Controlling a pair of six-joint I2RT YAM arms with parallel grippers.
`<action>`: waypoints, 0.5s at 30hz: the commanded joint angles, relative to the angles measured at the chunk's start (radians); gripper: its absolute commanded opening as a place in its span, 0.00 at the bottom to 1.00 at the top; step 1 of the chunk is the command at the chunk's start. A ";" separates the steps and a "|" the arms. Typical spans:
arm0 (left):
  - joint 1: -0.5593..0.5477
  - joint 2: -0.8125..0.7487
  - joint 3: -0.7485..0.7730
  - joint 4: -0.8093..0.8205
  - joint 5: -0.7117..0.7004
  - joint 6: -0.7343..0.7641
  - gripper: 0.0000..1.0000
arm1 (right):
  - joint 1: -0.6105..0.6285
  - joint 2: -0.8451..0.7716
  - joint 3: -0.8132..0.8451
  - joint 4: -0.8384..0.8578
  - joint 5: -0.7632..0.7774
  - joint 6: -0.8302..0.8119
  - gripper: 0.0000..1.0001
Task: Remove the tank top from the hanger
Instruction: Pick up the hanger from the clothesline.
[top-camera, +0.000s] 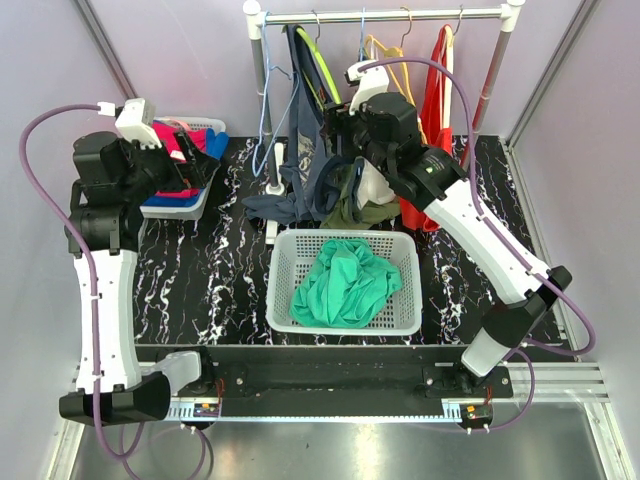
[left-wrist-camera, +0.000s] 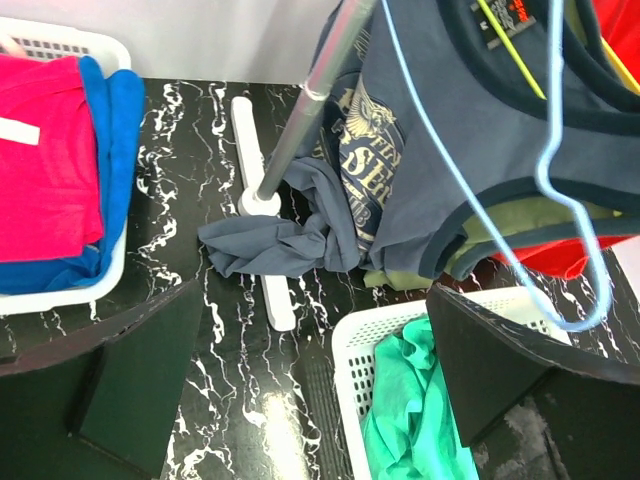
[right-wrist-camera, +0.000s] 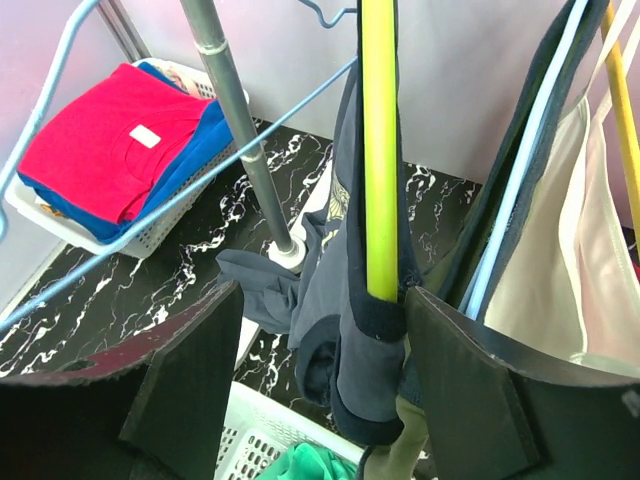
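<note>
A black, white-veined marble-patterned table (top-camera: 200, 290) was seen beneath one silver metal clothes rail (top-camera: 380, 15) standing at its far side. Two white-and-black arms were counted: the left arm (top-camera: 105, 290) was raised at the table's left edge, and the right arm (top-camera: 480, 240) was stretched towards the rail. Two white plastic mesh baskets were present. The centre basket (top-camera: 285, 290) held one crumpled green garment (top-camera: 345, 285), and the far-left basket (top-camera: 205, 124) held a folded red garment (right-wrist-camera: 110, 140) lying on folded blue cloth (right-wrist-camera: 190, 150). The dark grey-blue tank top with navy trim (right-wrist-camera: 350, 340) was hung on one yellow-green hanger (right-wrist-camera: 380, 150) towards the left end of the rail, and its lower part was trailed onto the table beside the rail's upright. To its right, a cream garment (right-wrist-camera: 560, 260) and a red garment (top-camera: 435, 90) were hung on the same rail, and one empty light-blue wire hanger (left-wrist-camera: 560, 130) was seen in front of the tank top. The right gripper (right-wrist-camera: 322, 300) was spread wide, its two fingers set on either side of the yellow-green hanger and the tank top's cloth, and nothing was clamped. The left gripper (left-wrist-camera: 315, 300) was likewise spread wide and held nothing, and was placed near the far-left basket.
</note>
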 joint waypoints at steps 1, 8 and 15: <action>-0.015 -0.027 0.005 0.058 -0.027 0.014 0.99 | -0.006 -0.014 -0.008 0.019 0.050 -0.022 0.75; -0.044 -0.024 0.024 0.056 -0.015 -0.005 0.99 | -0.005 0.029 -0.014 -0.013 0.171 -0.051 0.75; -0.061 -0.031 0.018 0.056 -0.029 0.006 0.99 | -0.009 -0.023 -0.031 -0.019 0.233 -0.120 0.81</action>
